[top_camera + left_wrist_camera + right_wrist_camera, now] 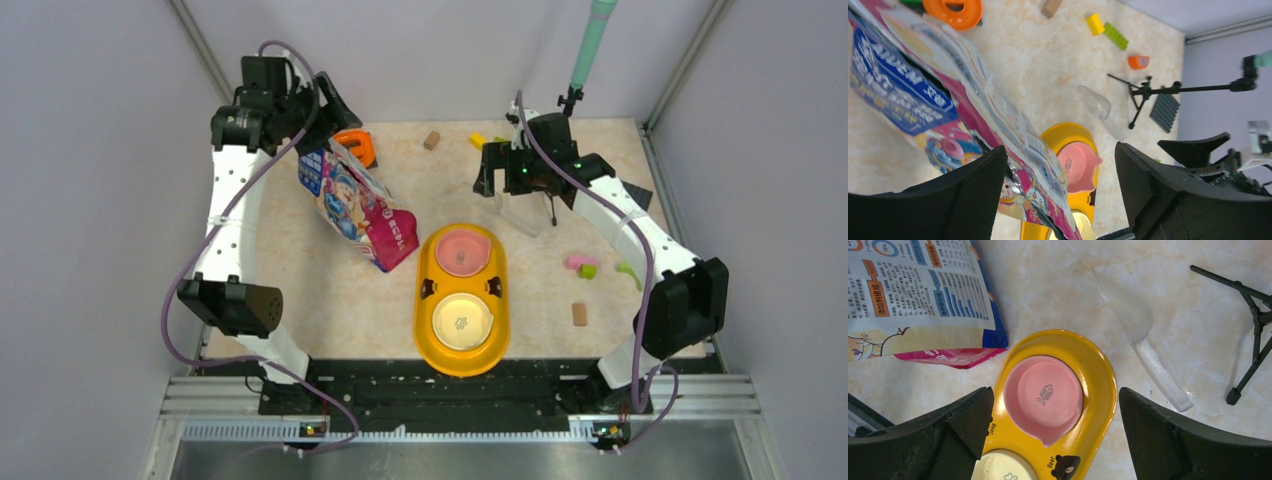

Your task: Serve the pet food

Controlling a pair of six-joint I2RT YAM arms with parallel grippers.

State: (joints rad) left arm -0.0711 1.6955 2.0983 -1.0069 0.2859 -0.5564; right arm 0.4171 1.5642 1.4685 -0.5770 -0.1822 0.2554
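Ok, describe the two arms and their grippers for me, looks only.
The left arm and right arm both have white links between bulky black joint housings, with a purple cable looping along each. A small green light glows near the right wrist. The left gripper and right gripper are matte black, each with two broad, wedge-shaped fingers. One left finger shows a fine mesh texture.

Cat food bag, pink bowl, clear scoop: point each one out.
Cat food bag (358, 210): top external view, middle of its printed face.
Pink bowl (1043, 395): right wrist view, fish mark on its floor.
Clear scoop (1129, 310): right wrist view, its cup.
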